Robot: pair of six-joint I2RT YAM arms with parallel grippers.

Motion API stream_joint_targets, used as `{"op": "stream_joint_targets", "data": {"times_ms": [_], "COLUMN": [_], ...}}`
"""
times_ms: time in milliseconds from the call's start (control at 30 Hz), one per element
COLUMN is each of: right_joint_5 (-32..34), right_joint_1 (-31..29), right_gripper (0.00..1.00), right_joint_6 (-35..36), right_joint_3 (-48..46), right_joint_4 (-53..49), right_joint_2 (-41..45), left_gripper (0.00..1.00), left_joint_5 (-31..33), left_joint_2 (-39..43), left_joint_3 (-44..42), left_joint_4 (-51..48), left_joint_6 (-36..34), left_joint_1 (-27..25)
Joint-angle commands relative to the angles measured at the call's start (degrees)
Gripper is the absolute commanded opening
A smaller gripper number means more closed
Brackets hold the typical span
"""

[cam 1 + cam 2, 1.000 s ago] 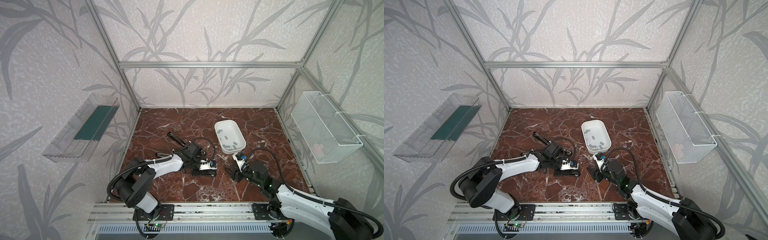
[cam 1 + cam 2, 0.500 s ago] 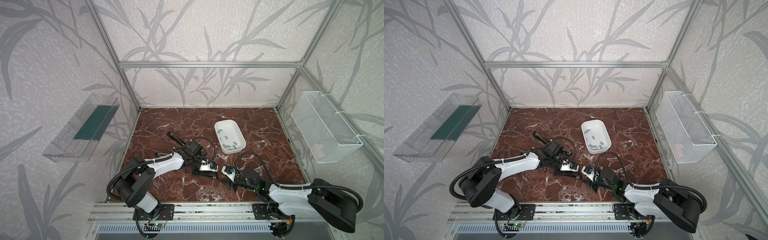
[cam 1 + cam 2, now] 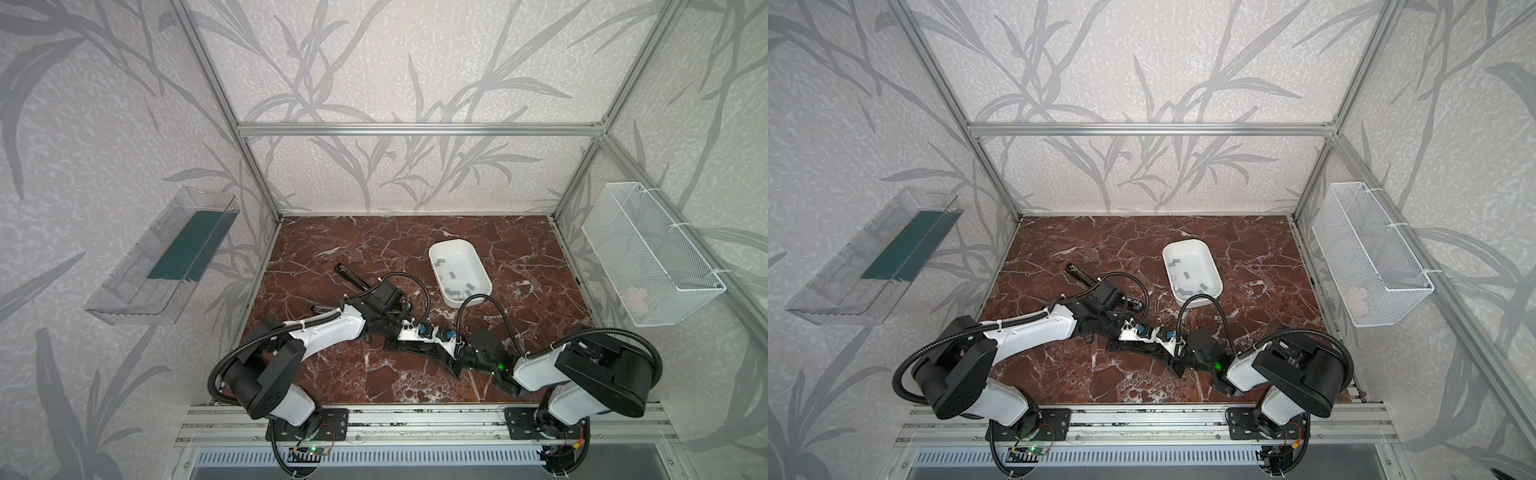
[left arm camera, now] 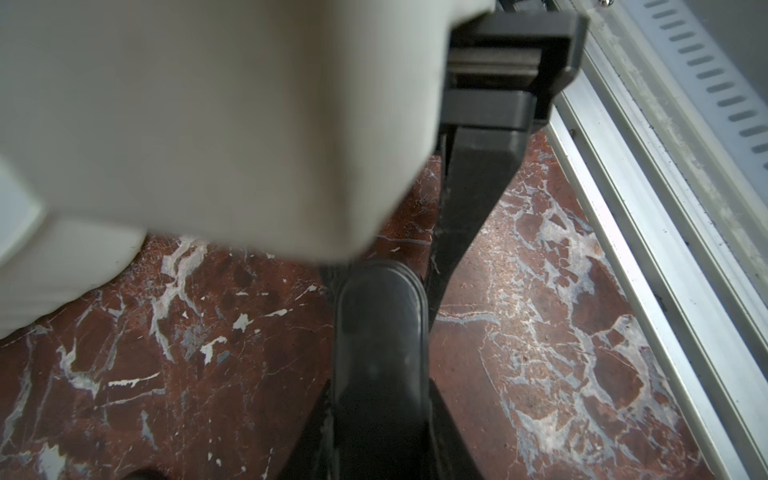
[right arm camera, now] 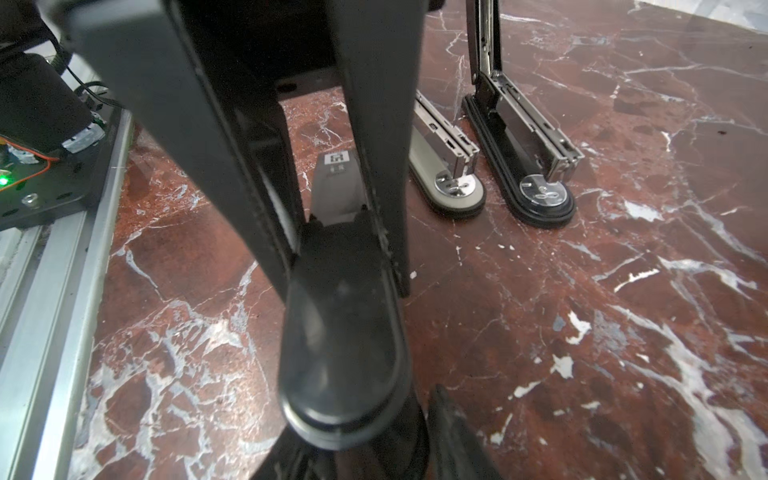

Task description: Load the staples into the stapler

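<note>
A black stapler point(image 5: 338, 332) hangs between both grippers near the front middle of the marble floor. My left gripper point(image 4: 380, 457) is shut on its body, and its two long fingers point(image 5: 374, 124) straddle it in the right wrist view. My right gripper point(image 5: 357, 453) is still partly open around the stapler's rounded end, coming in from the opposite side. In both top views the grippers meet tip to tip: left gripper point(image 3: 424, 343), right gripper point(image 3: 451, 357). The staples point(image 3: 439, 262), short grey strips, lie loose in a white tray point(image 3: 434, 249) behind the grippers.
Two more staplers lie opened out on the floor just behind the left arm: a grey one point(image 5: 451, 183) and a black one point(image 5: 536, 183). An aluminium rail point(image 4: 648, 232) runs along the front edge. A wire basket point(image 3: 648, 253) hangs on the right wall and a clear shelf point(image 3: 166, 257) on the left.
My right arm has swung left and low from near the tray to the stapler, and its jaws have narrowed around the stapler's end. The left gripper has stayed shut on the stapler.
</note>
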State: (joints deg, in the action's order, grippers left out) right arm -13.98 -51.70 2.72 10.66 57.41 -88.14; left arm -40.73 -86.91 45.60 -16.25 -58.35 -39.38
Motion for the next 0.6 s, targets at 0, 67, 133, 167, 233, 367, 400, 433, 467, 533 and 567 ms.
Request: {"op": "stream_joint_targets", "data": {"times_ms": [0, 67, 133, 167, 233, 367, 400, 433, 467, 533, 567], "right_joint_5": [-0.6, -1.4, -1.8, -1.9, -2.4, -2.6, -2.6, -2.6, -2.7, -3.3, -3.5], "right_joint_1": [-0.4, -0.4, -0.4, -0.4, -0.4, -0.4, -0.4, -0.4, -0.4, -0.4, -0.5], "right_gripper": [0.39, 0.37, 0.36, 0.34, 0.30, 0.20, 0.19, 0.19, 0.18, 0.13, 0.11], "right_joint_6": [-0.5, -1.1, -1.8, -2.0, -2.3, -2.6, -2.7, -2.7, -2.7, -2.4, -2.3], "right_joint_3": [1.3, 1.3, 0.6, 0.3, 0.3, 0.6, 0.2, 0.0, -0.1, 0.8, 1.3], "right_joint_4": [4.2, 5.0, 7.4, 8.8, 9.8, 9.7, 10.3, 10.5, 10.0, 7.2, 5.2], "right_joint_2": [0.3, 0.0, -0.6, -0.9, -1.5, -1.9, -1.7, -1.4, -0.9, 0.2, 0.9], "left_gripper": [0.00, 0.00, 0.00, 0.00, 0.00, 0.00, 0.00, 0.00, 0.00, 0.00, 0.00], "left_joint_5": [-4.3, -4.3, -4.3, -4.3, -4.3, -4.3, -4.2, -4.2, -4.0, -4.7, -5.2], "left_joint_2": [1.6, 1.4, 1.4, 1.3, 1.4, 1.3, 1.3, 1.2, 1.2, 1.3, 1.3], "left_joint_3": [-0.1, -0.1, 0.0, -0.1, -0.3, -0.7, -0.9, -0.9, -1.2, -1.5, -1.5], "left_joint_4": [0.7, 0.8, 0.9, 0.9, 1.0, 1.1, 1.2, 1.3, 1.5, 1.7, 1.7], "left_joint_6": [-1.9, -1.9, -1.9, -1.9, -1.9, -1.9, -1.9, -1.8, -1.6, -1.9, -2.1], "left_joint_1": [-0.3, -0.3, -0.3, -0.3, -0.3, -0.2, -0.2, -0.2, -0.2, -0.2, -0.3]}}
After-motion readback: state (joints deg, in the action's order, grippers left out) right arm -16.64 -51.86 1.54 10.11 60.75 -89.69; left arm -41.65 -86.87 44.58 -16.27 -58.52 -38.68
